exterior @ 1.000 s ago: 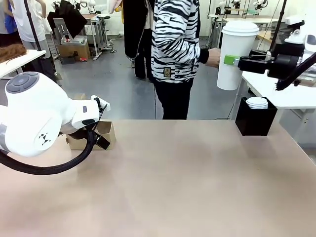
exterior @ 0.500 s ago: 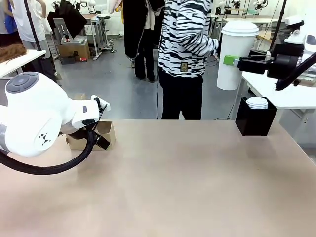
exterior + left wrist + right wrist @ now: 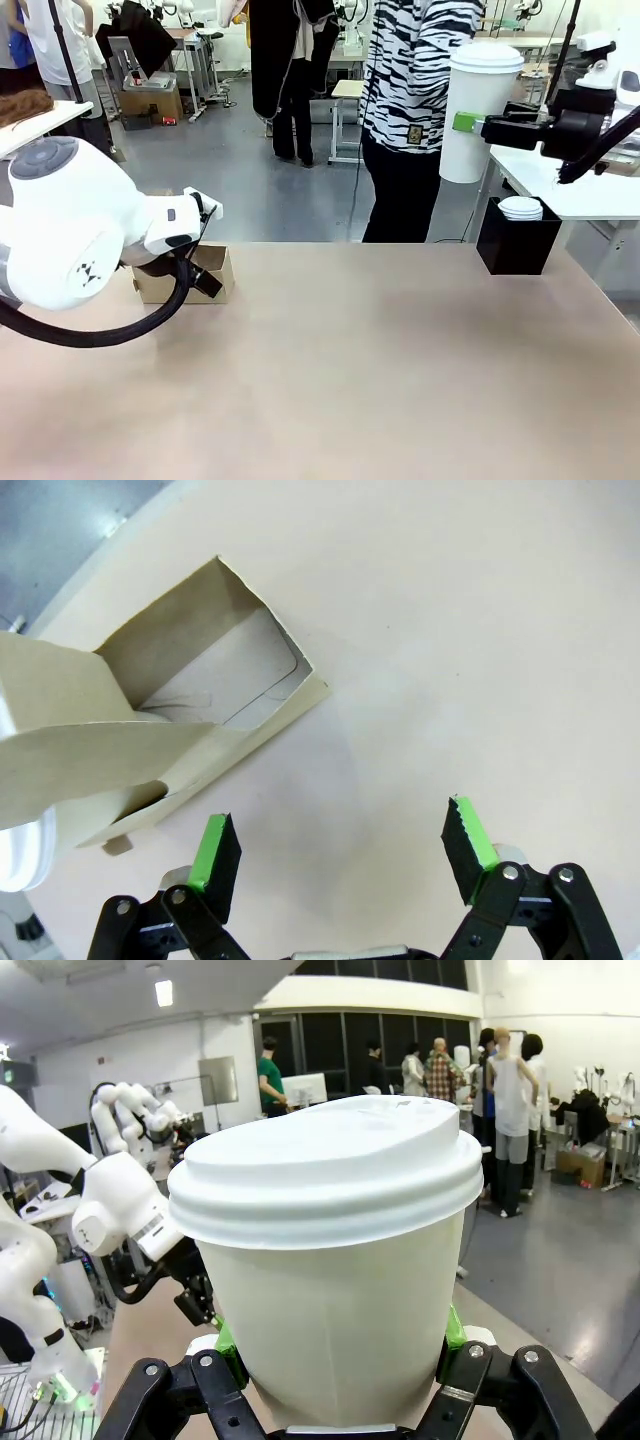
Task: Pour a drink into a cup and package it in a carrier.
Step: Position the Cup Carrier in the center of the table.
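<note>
**Cup held high; carrier at table's left edge**

Upper right of the front view: the right gripper [image 3: 466, 122] was clamped on the white lidded cup [image 3: 482, 100], well above the table [image 3: 360, 370]. Middle left: the left gripper [image 3: 342, 845], jaws spread wide and holding nothing, hung over the brown carrier [image 3: 170, 715].

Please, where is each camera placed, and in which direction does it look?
Front view: fixed between the arms, looking across the table at a person; left arm and right tool show.
Left wrist view: on the left wrist, looking down at the carrier; the open left tool shows.
Right wrist view: on the right wrist, facing the lidded white cup in the right tool; left arm farther off.
Shared: front and left wrist, the carrier; front and right wrist, the cup.
</note>
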You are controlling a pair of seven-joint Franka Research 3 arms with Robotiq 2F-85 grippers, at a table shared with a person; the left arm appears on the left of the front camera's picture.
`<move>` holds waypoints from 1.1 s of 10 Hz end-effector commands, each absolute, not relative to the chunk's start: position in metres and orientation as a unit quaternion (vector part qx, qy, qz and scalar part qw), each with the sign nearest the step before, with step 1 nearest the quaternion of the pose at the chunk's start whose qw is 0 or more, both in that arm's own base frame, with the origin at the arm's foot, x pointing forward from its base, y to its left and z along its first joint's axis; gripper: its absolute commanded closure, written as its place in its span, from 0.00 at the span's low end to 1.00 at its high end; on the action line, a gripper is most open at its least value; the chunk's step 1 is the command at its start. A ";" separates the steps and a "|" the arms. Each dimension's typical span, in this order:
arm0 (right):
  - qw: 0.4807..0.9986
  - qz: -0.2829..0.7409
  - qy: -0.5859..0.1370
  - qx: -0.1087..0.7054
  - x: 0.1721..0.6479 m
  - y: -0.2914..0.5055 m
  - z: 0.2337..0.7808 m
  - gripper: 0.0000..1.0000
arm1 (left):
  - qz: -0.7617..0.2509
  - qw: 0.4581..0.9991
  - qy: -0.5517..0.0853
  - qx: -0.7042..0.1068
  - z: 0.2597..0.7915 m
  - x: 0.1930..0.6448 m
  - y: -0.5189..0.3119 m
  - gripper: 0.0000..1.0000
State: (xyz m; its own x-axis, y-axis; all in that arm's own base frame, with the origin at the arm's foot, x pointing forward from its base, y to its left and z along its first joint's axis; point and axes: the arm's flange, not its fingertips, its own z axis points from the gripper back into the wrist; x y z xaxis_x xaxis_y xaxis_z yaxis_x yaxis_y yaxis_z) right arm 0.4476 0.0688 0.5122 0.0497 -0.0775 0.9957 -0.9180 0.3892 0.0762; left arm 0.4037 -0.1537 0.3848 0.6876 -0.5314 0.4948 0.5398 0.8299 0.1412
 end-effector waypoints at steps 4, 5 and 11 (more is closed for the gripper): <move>0.587 0.358 -0.593 0.420 0.448 0.070 0.515 0.20 | -0.207 0.943 -0.259 0.004 0.504 0.371 -0.171 0.00; 0.587 0.358 -0.593 0.420 0.448 0.070 0.515 0.20 | -0.183 0.950 -0.254 0.009 0.534 0.371 -0.166 0.00; 0.587 0.358 -0.593 0.420 0.448 0.070 0.515 0.20 | -0.100 0.972 -0.213 -0.020 0.581 0.458 -0.133 0.00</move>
